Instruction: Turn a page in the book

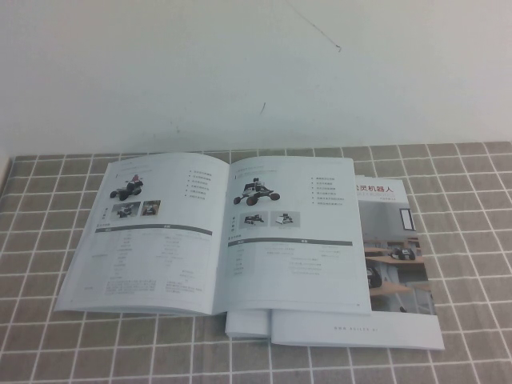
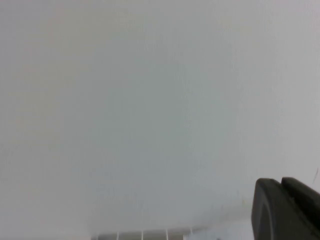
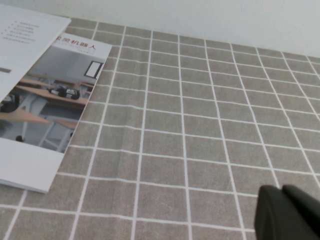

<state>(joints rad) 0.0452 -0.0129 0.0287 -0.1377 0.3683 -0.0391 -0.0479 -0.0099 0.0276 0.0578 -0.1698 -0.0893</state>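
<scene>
The book [image 1: 216,232] lies open and flat on the grey checked tablecloth [image 1: 472,264], toward the left and middle of the table, its far edge close to the white wall [image 1: 256,64]. Its right-hand page [image 1: 296,240] shows a dark wheeled robot picture at the top, two small photos beneath it, a grey band and a table of fine print; the left-hand leaf [image 1: 148,232] carries a red-and-black vehicle picture over a similar layout. The book's right part rests on top of a second booklet [image 1: 396,272], which has a Chinese title and a desk photo on its cover and reaches toward the table's right and near edges. The left gripper [image 2: 285,210] shows only as a dark tip against the wall, and the right gripper [image 3: 287,212] only as a dark tip above bare cloth to the right of that second booklet; both are closed
</scene>
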